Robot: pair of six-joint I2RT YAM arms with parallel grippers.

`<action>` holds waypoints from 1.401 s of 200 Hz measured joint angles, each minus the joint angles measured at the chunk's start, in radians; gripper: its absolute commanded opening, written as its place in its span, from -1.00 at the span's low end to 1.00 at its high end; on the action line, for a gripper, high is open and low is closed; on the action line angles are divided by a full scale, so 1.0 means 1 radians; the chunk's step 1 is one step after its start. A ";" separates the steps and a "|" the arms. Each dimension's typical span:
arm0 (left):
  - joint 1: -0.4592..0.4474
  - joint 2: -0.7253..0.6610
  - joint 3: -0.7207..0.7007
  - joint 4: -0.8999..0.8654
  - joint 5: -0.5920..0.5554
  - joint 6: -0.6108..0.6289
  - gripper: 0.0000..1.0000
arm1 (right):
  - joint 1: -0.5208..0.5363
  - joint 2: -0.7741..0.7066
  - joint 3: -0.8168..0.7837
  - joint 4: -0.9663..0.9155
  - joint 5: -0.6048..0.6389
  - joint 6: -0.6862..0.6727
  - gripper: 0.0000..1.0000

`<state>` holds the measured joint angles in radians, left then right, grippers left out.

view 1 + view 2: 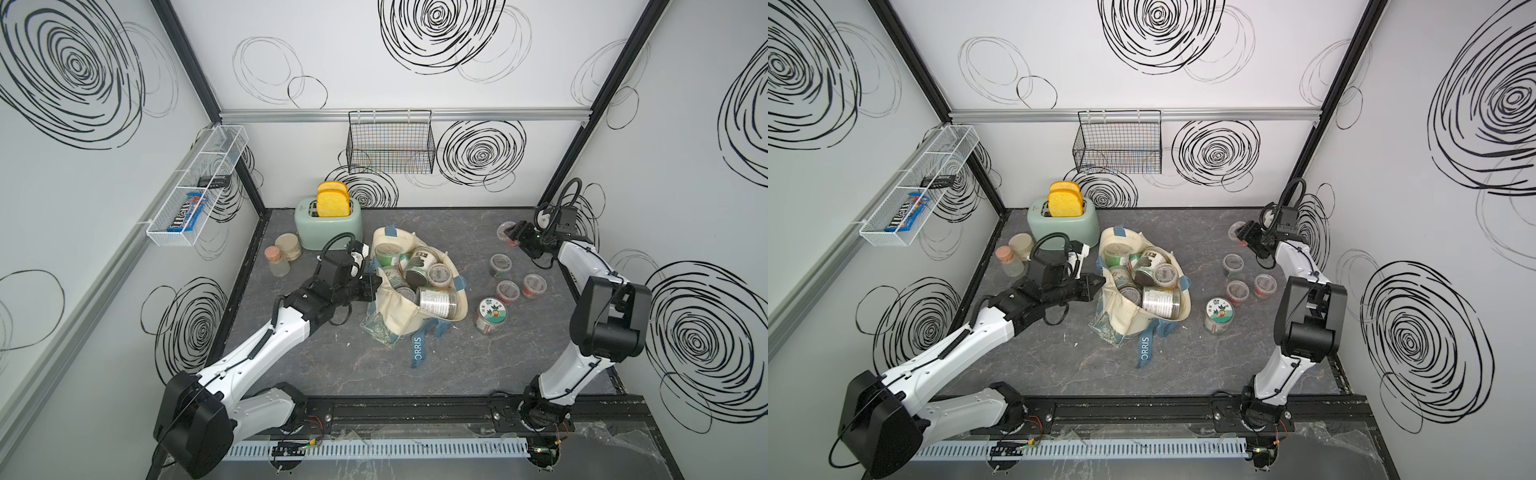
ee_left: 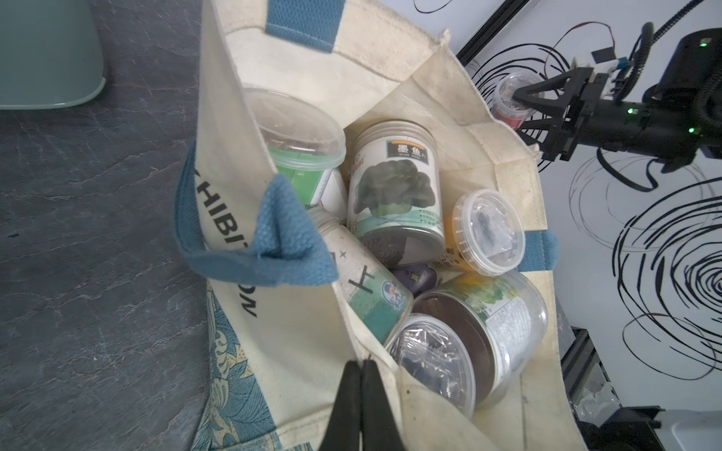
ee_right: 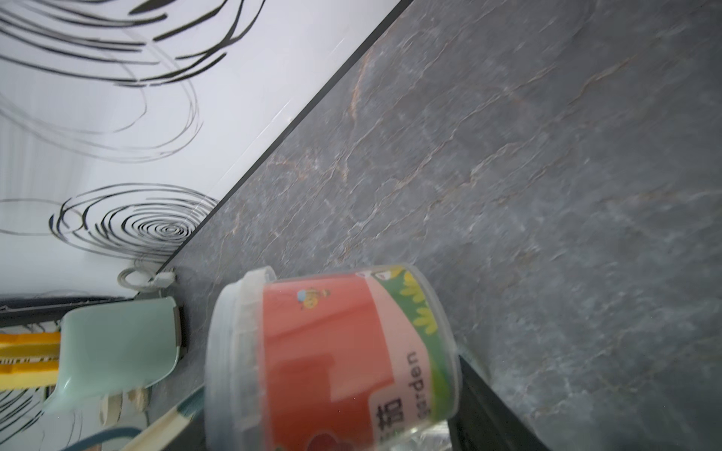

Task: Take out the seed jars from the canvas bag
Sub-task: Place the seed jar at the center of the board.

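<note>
The cream canvas bag (image 1: 395,316) (image 1: 1121,318) with blue-grey handles lies open in the middle of the table. Several seed jars (image 1: 419,270) (image 2: 394,183) are piled inside it. My left gripper (image 1: 374,286) (image 2: 361,367) is shut on the bag's near rim, pinching the hem. Three small clear-lidded jars (image 1: 508,291) and a taller jar with a white-green sticker lid (image 1: 491,314) stand on the table to the right of the bag. At the back right, my right gripper (image 1: 513,235) (image 1: 1244,232) is shut on a small red-labelled seed jar (image 3: 344,359), held well above the table.
A mint toaster (image 1: 328,226) with yellow toast stands behind the bag, with two frosted jars (image 1: 282,253) to its left. A black wire basket (image 1: 390,143) hangs on the back wall. On the left wall hangs a white wire shelf (image 1: 195,187).
</note>
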<state>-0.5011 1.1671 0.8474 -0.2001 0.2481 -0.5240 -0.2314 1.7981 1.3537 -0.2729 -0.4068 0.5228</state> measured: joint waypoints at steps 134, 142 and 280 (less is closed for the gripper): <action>0.029 0.033 0.000 0.033 0.051 0.001 -1.00 | -0.062 0.460 0.375 -0.069 -0.041 0.023 0.43; 0.032 0.035 0.000 0.035 0.056 0.001 -1.00 | -0.062 0.466 0.382 -0.072 -0.045 0.023 0.44; 0.026 0.039 0.003 0.035 0.051 0.000 -1.00 | -0.150 0.461 0.347 -0.114 -0.082 -0.011 0.83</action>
<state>-0.4751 1.2057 0.8505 -0.1650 0.2989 -0.5236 -0.3813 2.2589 1.7008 -0.3866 -0.4889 0.5114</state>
